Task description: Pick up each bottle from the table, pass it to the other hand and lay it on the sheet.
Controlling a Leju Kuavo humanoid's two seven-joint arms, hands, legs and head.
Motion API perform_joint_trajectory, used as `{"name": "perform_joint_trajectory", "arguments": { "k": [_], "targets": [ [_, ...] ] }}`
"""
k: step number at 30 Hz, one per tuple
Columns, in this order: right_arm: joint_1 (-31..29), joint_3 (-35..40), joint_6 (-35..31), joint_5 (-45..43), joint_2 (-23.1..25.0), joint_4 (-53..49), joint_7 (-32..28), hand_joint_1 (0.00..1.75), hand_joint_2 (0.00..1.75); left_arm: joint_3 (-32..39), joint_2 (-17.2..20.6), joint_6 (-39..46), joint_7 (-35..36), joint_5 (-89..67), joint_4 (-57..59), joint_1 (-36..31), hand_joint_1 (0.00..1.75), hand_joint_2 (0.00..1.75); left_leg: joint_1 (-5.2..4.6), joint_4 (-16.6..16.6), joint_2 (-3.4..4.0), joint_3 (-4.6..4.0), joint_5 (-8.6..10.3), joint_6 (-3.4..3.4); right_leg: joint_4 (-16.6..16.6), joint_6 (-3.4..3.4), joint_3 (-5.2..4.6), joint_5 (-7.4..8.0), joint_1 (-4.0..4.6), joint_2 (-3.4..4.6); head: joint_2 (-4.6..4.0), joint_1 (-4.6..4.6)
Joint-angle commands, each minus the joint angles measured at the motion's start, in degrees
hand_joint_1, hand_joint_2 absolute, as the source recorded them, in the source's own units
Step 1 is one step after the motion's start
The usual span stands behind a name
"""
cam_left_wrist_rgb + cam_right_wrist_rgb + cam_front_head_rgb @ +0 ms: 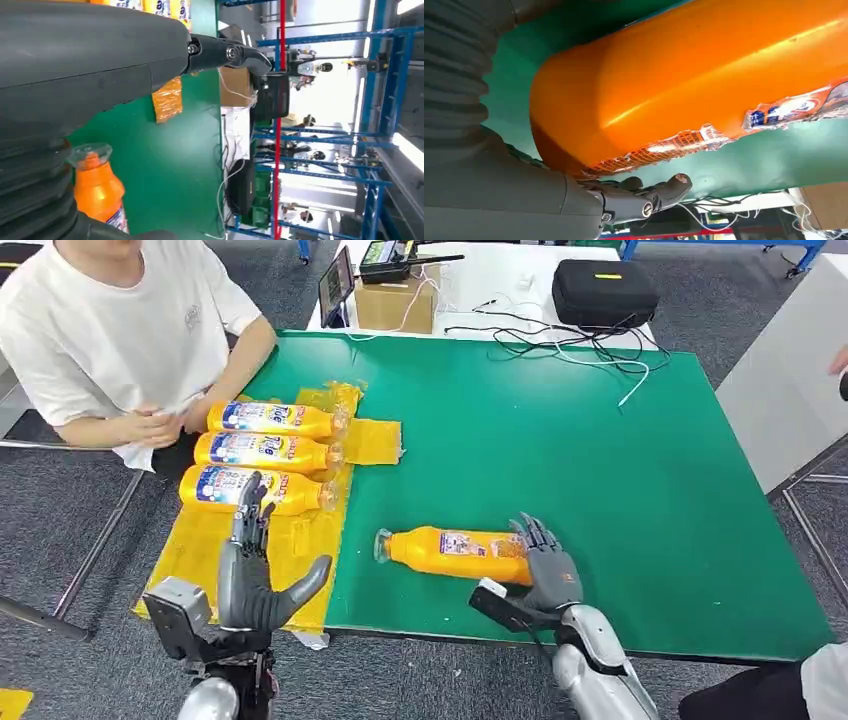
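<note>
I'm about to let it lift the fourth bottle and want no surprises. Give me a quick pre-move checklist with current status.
1. Right hand at the base of the lone bottle: ok.
2. Fingers fully closed on it: not ok, they are open.
3. Left hand empty, fingers apart, ready to receive: ok.
4. Bare space on the yellow sheet in front of the three laid bottles: ok.
5. Person's hands away from the sheet: not ok, they rest at its far edge.

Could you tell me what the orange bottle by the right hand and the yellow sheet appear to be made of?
The bottle looks like glossy orange plastic: the right wrist view shows a smooth shell with bright highlights and a printed film label, and the head view a clear cap. The sheet seems to be thin plastic film or wrap, since it lies crinkled and shiny, though coated paper is possible.
</note>
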Motion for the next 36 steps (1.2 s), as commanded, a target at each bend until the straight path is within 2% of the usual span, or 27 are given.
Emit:
{"name": "perform_joint_trajectory", "arguments": {
  "k": [1,5,9,10,11,12,14,17,21,25,30,31,35,36],
  "targets": [
    [-5.8,3.2,0.8,1.1,1.6,9.3,3.8,0.0,1.75,-0.6,1.5,-1.1,2.5,1.7,4.4,-1.3,0.0,1.75,0.03,-0.1,0.13,0.15,-0.02,-0.08,-0.1,-0.1,0.13,0.01,0.04,0.1,0.0,0.0],
    [-7.8,5.7,7.1,2.3,0.8,11.9,7.1,0.0,1.75,-0.8,2.3,-5.3,9.4,6.4,5.3,-0.8,0.0,1.75,0.05,-0.1,0.22,0.16,-0.01,-0.08,-0.1,-0.11,0.13,0.03,0.06,0.11,0.0,0.0],
    [-7.6,6.1,7.9,2.2,0.2,12.8,6.9,0.0,1.75,-1.4,2.3,-5.5,9.8,6.2,6.4,-1.1,0.0,1.75,0.05,-0.1,0.06,0.22,0.02,-0.08,-0.1,-0.11,0.23,0.02,0.05,-0.04,0.0,0.02],
    [-7.6,6.1,8.6,1.0,0.4,13.0,5.5,0.09,1.75,-1.8,2.6,-5.7,9.9,6.0,6.6,-1.4,0.0,1.75,0.06,-0.1,0.11,0.26,0.01,-0.06,-0.1,-0.09,0.23,0.02,0.07,0.0,0.0,0.0],
    [-7.5,6.4,7.9,0.9,0.4,12.7,4.6,1.38,1.75,-1.9,2.6,-5.8,9.9,5.9,6.7,-1.7,0.0,1.75,0.08,-0.1,0.14,0.34,0.02,-0.09,-0.2,-0.13,0.31,0.03,0.09,-0.01,0.0,0.02],
    [-7.4,6.5,7.4,0.8,0.5,12.5,4.2,1.48,1.75,-2.0,2.6,-5.9,9.9,5.9,6.8,-1.9,0.0,1.75,0.05,-0.1,0.11,0.32,0.02,-0.08,-0.1,-0.11,0.29,0.01,0.06,-0.04,0.0,0.02],
    [-5.8,6.5,4.9,0.7,0.6,10.9,3.5,1.54,1.75,-2.7,2.4,-6.5,9.8,6.3,5.6,-1.5,0.0,1.75,0.07,-0.1,0.06,0.3,0.02,-0.08,-0.1,-0.11,0.28,0.0,0.07,-0.08,0.0,0.0],
    [-5.0,7.5,6.5,0.6,-0.5,10.0,3.7,1.71,1.75,-3.2,2.9,-7.7,11.7,8.4,4.3,-0.7,0.0,1.75,0.06,-0.1,0.1,0.28,-0.01,-0.07,-0.1,-0.1,0.25,-0.01,0.07,-0.03,0.0,0.02],
    [-8.2,8.9,7.0,1.4,-1.8,14.5,4.1,1.71,1.75,-2.8,3.7,-7.8,12.5,9.1,6.7,-2.2,0.0,1.75,0.05,-0.1,0.09,0.36,0.02,-0.08,-0.1,-0.12,0.32,0.01,0.07,-0.05,0.0,0.02],
    [-8.6,8.8,6.6,1.3,-1.6,15.1,4.1,1.68,1.75,-2.7,3.5,-7.8,12.6,9.2,7.0,-2.6,0.0,1.75,0.07,-0.1,0.04,0.35,0.02,-0.08,-0.1,-0.11,0.32,0.0,0.08,-0.1,0.0,0.02],
    [-10.4,9.6,7.9,0.8,-1.7,19.0,2.5,1.75,1.75,-3.8,2.9,-9.0,15.1,11.5,10.3,-4.7,0.0,1.75,0.07,-0.1,0.02,0.37,0.04,-0.07,-0.2,-0.11,0.36,0.02,0.08,-0.13,0.0,0.0],
    [-10.0,9.8,7.3,0.9,-1.8,19.2,2.0,1.71,1.75,-4.4,2.9,-9.3,14.8,11.4,10.4,-4.6,0.0,1.75,0.04,-0.1,0.04,0.34,0.04,-0.05,-0.1,-0.08,0.3,0.01,0.04,-0.1,0.0,0.02],
    [-4.9,7.9,5.6,-3.0,-2.0,15.7,-3.4,1.75,1.75,-4.3,2.6,-7.9,10.8,11.0,6.5,-2.1,0.0,1.75,0.09,-0.1,-0.03,0.5,0.01,-0.06,-0.2,-0.09,0.52,-0.02,0.09,-0.17,0.02,0.02],
    [-3.4,6.3,6.0,-5.8,-1.8,13.7,-5.2,1.75,1.75,-3.2,1.7,-6.5,7.0,11.6,4.3,-1.0,0.0,1.75,0.13,-0.1,-0.1,0.55,0.02,-0.08,-0.3,-0.13,0.59,-0.02,0.13,-0.25,0.0,0.0]
  ]
}}
